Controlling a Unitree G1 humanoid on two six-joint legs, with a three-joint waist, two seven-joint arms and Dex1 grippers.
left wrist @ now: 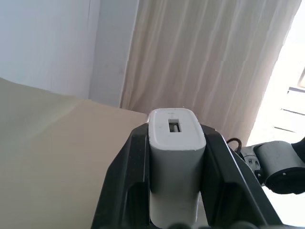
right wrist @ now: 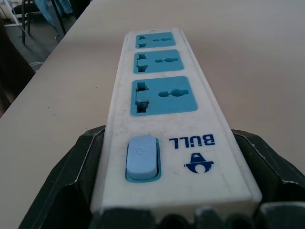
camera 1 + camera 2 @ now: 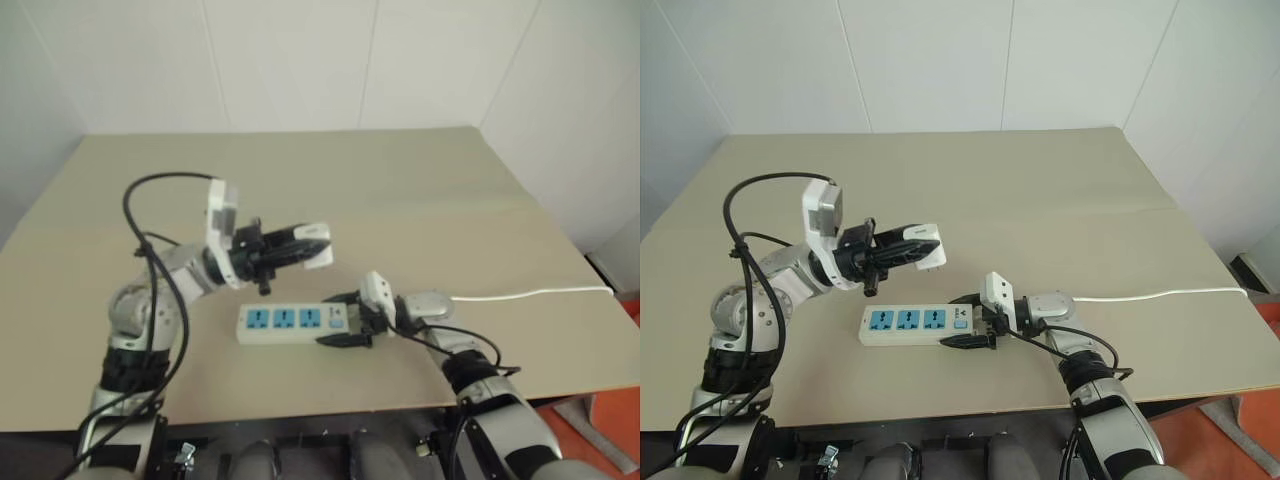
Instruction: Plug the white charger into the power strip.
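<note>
A: Where is the white charger [image 3: 316,247]?

B: Pinched in the left pincer [image 3: 308,244], raised above the bench [image 3: 420,190]. The 2 black fingers [image 1: 125,191] press its sides, and the end with the small slot faces up.

A: And the power strip [image 3: 290,322]?

B: Flat on the bench, below the charger and a little nearer the robot. Its 3 blue sockets [image 2: 163,94] face up. The right pincer [image 3: 345,320] stands spread wide around the switch end [image 2: 141,157], 1 finger along each long side. A thin white cord [image 3: 530,293] trails off to the right over the bench.

A: Charger touching the strip?

B: No, the 2 are apart
</note>
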